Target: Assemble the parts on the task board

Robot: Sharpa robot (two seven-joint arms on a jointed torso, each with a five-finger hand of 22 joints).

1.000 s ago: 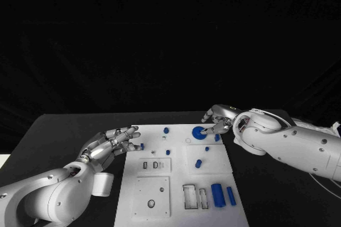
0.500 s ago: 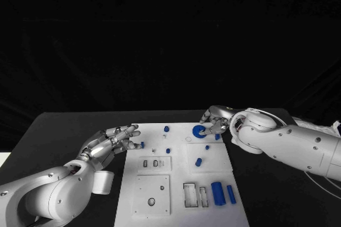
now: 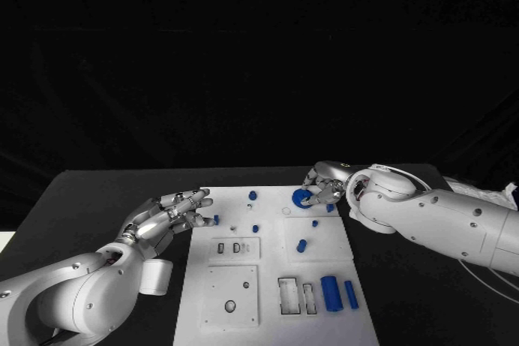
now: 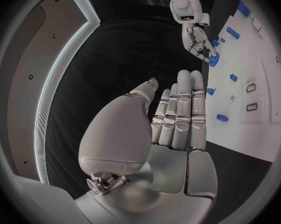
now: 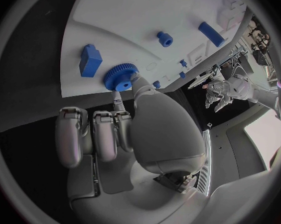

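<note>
The white task board (image 3: 271,316) lies in the middle of the black table. At its far right corner my right hand (image 3: 325,187) pinches a blue gear (image 3: 301,198) between thumb and a finger; the right wrist view shows the gear (image 5: 120,77) at the fingertips, just over the board (image 5: 134,20). My left hand (image 3: 171,215) hovers at the board's left edge, holding nothing, and its fingers (image 4: 178,109) are stretched out side by side. A small blue peg (image 3: 217,220) stands just past the left fingertips.
Two blue cylinders (image 3: 331,293) (image 3: 350,294) lie at the board's near right beside empty slots (image 3: 288,298). Small blue pieces (image 3: 301,247) (image 3: 255,229) (image 3: 252,195) are scattered mid-board. A blue block (image 5: 89,59) sits close to the gear. Black table surrounds the board.
My right hand has shifted slightly left and closed in on the gear, which has hardly moved on the board. The left hand has stayed in place.
</note>
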